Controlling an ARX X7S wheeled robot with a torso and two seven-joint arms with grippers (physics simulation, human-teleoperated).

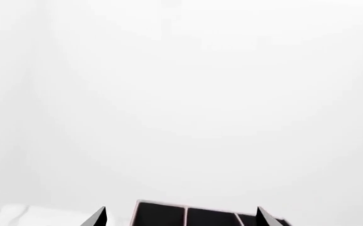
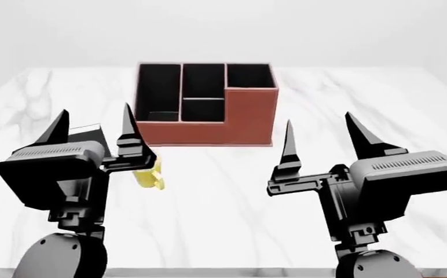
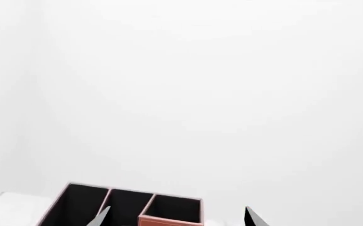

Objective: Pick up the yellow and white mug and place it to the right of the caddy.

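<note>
No legible writing on caddy (image 2: 248, 116)

A white marble table (image 2: 231, 220) with faint grey veining fills the foreground. Behind it rises 1 plain, pale grey-white wall (image 2: 324, 29), evenly and softly lit, without strong shadows.

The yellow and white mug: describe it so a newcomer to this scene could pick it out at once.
Start at the caddy, the big reddish-brown box with black compartments in the middle of the marble table. Come toward the robot from its front-left corner to the left end effector; the yellow and white mug peeks out just behind its inner finger. It is the only yellow thing, and far smaller than the caddy.
</note>
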